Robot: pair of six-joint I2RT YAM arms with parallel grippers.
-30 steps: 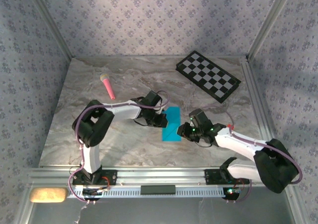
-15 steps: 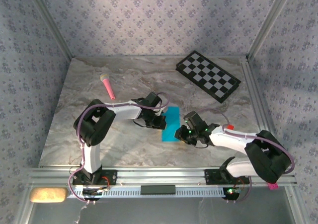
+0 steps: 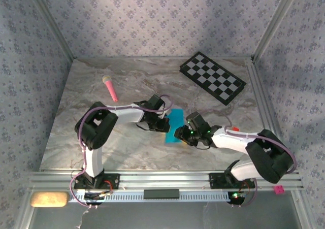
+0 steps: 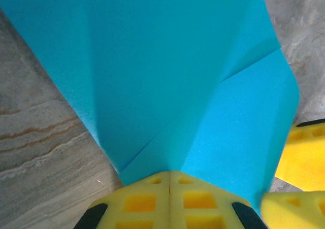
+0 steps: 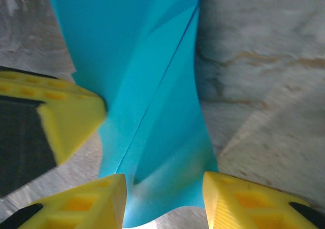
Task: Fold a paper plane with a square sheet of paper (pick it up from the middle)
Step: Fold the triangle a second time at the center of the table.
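The cyan sheet of paper (image 3: 175,123) lies mid-table, folded narrow with a long centre crease and slanted flaps (image 4: 167,76) (image 5: 152,87). My left gripper (image 3: 163,123) (image 4: 170,174) is shut, its yellow fingertips pinched together on the paper's left edge, where the creases run into them. My right gripper (image 3: 180,133) (image 5: 165,198) is open at the paper's near end, one finger on each side of it and the paper lying between them. The left arm's yellow fingers (image 5: 56,122) appear at the left of the right wrist view, and the right arm's fingers (image 4: 304,158) at the right of the left wrist view.
A black-and-white checkered board (image 3: 213,78) lies at the back right. A pink stick with a pale tip (image 3: 110,88) lies at the back left. Patterned walls close in the marble table (image 3: 76,137) on three sides, with a metal rail along the near edge.
My right gripper has slid left to the paper's near end and its jaws have opened wider around it. The left gripper has stayed shut on the paper's edge.
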